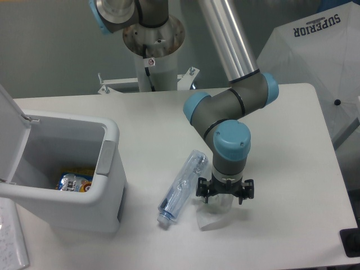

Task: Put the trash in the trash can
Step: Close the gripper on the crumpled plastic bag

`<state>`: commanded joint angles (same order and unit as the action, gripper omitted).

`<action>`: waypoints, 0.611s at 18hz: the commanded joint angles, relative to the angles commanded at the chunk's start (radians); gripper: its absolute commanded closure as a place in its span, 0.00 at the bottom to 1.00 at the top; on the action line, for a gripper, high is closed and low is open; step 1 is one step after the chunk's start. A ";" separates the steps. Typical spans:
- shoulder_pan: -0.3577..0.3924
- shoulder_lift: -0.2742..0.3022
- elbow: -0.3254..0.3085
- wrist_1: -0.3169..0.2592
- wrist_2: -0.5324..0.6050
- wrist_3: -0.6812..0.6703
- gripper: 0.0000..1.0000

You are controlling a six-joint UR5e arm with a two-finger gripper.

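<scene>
- We see the crumpled clear wrapper [212, 216] lying on the bench [292, 169] directly under the gripper [224, 194], its upper part between the two black jaws and its lower part spilling out toward the near edge
- The jaws stand wide apart, one on each side of the wrapper; we cannot tell whether they touch it
- The long crushed bottle [183, 187] lies just left of the jaws, slanting from far right to near left, its cap end nearest us; it is apart from the gripper
- The arm reaches down from the far side, bends at a grey elbow with blue caps, and its wrist points straight down at the bench
- The trash can [107, 185] stands well to the left, a white plastic bin with rounded corners and a grey side panel, its lid [10, 126] tipped up; a blue-and-yellow packet [74, 181] lies inside
- The wrapper looks thin and wrinkled, the bottle flattened and faintly bluish, the bench smooth and white
</scene>
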<state>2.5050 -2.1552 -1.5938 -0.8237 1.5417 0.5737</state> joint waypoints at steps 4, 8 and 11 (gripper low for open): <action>-0.002 -0.009 0.002 -0.002 0.000 0.002 0.00; -0.002 -0.011 0.003 0.000 0.000 0.003 0.08; -0.002 -0.011 0.003 -0.002 0.000 0.009 0.25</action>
<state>2.5035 -2.1660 -1.5907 -0.8253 1.5417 0.5829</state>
